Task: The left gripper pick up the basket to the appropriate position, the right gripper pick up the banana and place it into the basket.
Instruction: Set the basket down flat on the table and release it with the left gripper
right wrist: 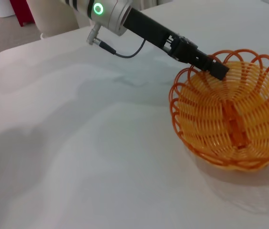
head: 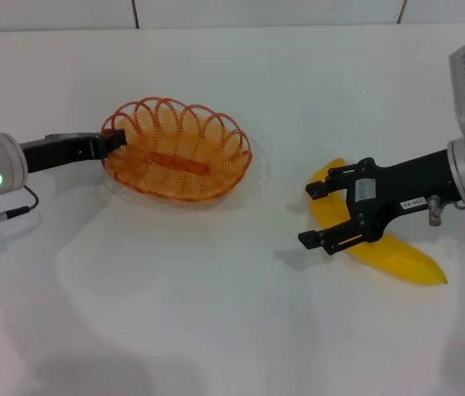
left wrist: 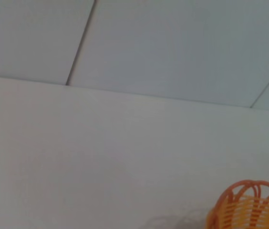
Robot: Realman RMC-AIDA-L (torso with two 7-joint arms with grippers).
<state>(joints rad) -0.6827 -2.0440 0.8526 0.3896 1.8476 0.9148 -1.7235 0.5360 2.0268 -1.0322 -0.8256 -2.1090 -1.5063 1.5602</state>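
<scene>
Pinching the scalloped rim of the basket (head: 176,150) at its left end, the left gripper (head: 115,139) had its black fingers closed on the orange wire loops, one tip hooked just inside the rim as the right wrist view showed (right wrist: 214,67). That basket sat on the white table (head: 216,330) and held nothing; only its woven orange floor showed inside. Its left arm reached in low and nearly level from the left of the basket, with a green ring lit on the silver wrist section. Well to the right of the basket lay the banana (head: 393,254), flat on the table, its dark tip pointing away from the basket. Over the banana's basket-side half hovered the right gripper (head: 325,213), its two black fingers spread wide apart, both reaching across the fruit and pointing toward the basket; I could not tell if they touched the peel. Its black forearm stretched in from the right of the basket, sloping slightly upward to the silver-white body.
</scene>
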